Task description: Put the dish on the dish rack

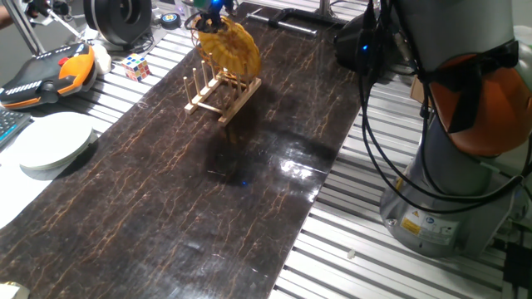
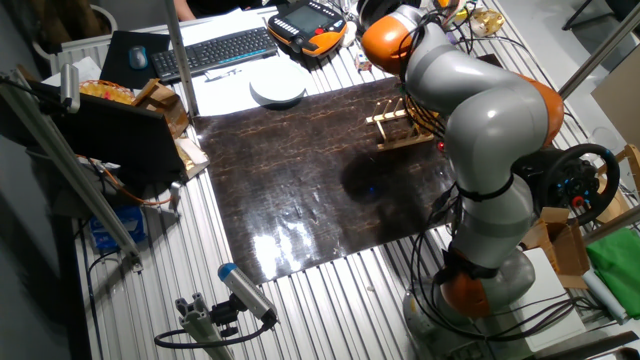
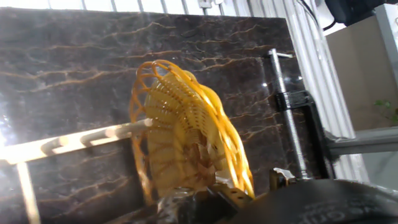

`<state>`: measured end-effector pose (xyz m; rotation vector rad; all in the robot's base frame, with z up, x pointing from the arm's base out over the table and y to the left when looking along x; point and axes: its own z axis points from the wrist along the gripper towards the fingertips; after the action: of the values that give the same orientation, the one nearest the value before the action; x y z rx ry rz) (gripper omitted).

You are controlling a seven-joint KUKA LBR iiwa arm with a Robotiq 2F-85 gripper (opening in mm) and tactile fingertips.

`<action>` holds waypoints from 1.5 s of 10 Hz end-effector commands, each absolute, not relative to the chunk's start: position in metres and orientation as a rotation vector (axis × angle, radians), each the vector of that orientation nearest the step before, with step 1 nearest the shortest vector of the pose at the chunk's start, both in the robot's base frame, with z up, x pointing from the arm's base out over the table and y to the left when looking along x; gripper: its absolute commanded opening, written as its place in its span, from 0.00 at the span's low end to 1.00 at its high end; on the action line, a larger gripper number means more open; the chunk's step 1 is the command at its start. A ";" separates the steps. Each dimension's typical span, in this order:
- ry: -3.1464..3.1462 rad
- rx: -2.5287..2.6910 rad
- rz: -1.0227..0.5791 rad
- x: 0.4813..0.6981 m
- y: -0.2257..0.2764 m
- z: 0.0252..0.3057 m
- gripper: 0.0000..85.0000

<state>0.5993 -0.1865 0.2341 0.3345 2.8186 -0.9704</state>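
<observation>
The yellow-orange woven dish [image 1: 229, 46] stands on edge, held from above by my gripper [image 1: 209, 10], which is shut on its upper rim. Its lower edge hangs well below the peg tops of the small wooden dish rack [image 1: 223, 91], at the rack's far end. In the hand view the dish [image 3: 180, 130] fills the middle, with the rack's wooden rail and pegs [image 3: 81, 140] behind it to the left. In the other fixed view the rack [image 2: 400, 128] shows beside my arm, and the dish is hidden behind the arm.
A plain white plate [image 1: 54, 141] lies at the left of the dark mat [image 1: 249, 208]. A Rubik's cube [image 1: 137, 66] and an orange-black pendant [image 1: 46, 75] lie at the back left. The robot base [image 1: 449, 166] stands at the right. A keyboard [image 2: 215, 48] lies beyond the mat.
</observation>
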 end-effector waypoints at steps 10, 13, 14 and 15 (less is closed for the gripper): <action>2.795 0.407 -0.877 0.598 -0.170 0.217 0.59; 2.789 0.408 -0.865 0.597 -0.170 0.210 0.60; 2.786 0.408 -0.860 0.597 -0.170 0.207 0.60; 2.781 0.410 -0.857 0.597 -0.170 0.204 0.60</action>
<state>0.5969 -0.1695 0.2037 0.4098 2.7799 -0.8584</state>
